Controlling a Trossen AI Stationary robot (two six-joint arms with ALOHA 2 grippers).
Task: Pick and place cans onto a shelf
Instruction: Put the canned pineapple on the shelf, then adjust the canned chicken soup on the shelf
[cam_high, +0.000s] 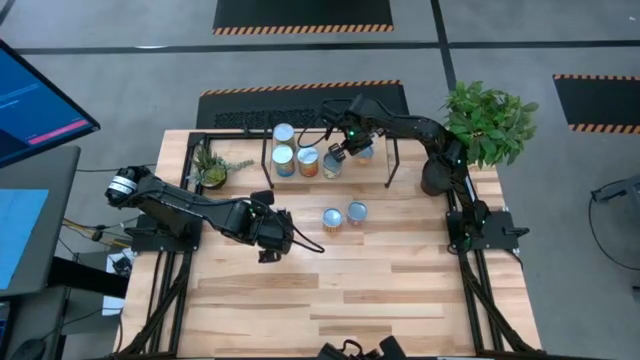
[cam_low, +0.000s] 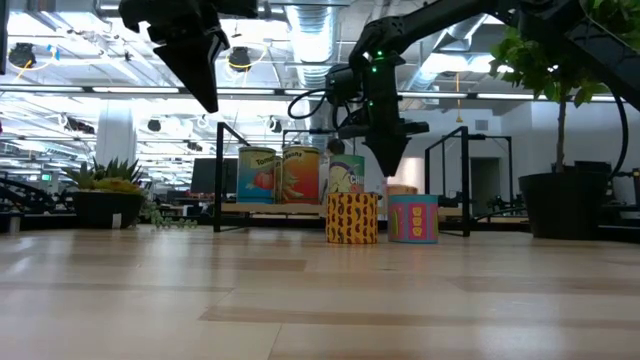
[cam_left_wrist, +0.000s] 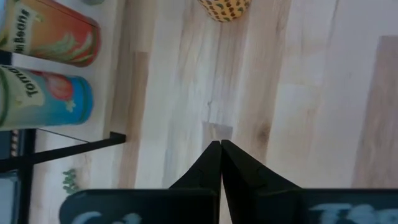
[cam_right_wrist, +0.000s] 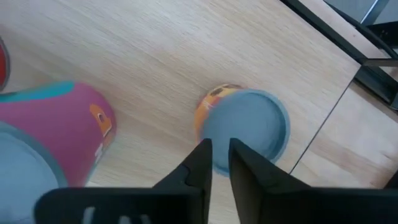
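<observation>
The shelf (cam_high: 378, 170) stands at the table's far side with several cans on it. Two more cans, a yellow patterned one (cam_low: 352, 218) and a teal-and-pink one (cam_low: 413, 218), stand upright on the table in front of it (cam_high: 332, 219). My right gripper (cam_right_wrist: 217, 149) is over the shelf (cam_high: 338, 153), pointing down. Only a narrow slit shows between its fingers and nothing is in it. It is right above an orange can with a pale-blue top (cam_right_wrist: 249, 127), beside a pink can (cam_right_wrist: 62, 124). My left gripper (cam_left_wrist: 220, 146) is shut and empty above the table (cam_high: 275, 245). My right gripper's fingertips (cam_right_wrist: 203, 152) stand from above at the near rim of the orange can's pale-blue top (cam_right_wrist: 217, 163). I cannot tell whether they touch it. The can stands upright on the shelf near its right end.
A small potted plant (cam_high: 210, 168) stands at the table's far left. A big leafy plant in a dark pot (cam_high: 485, 125) stands at the far right. The shelf's black legs (cam_high: 390, 165) stand beside the cans. Bare planks lie toward the near edge (cam_high: 350, 300).
</observation>
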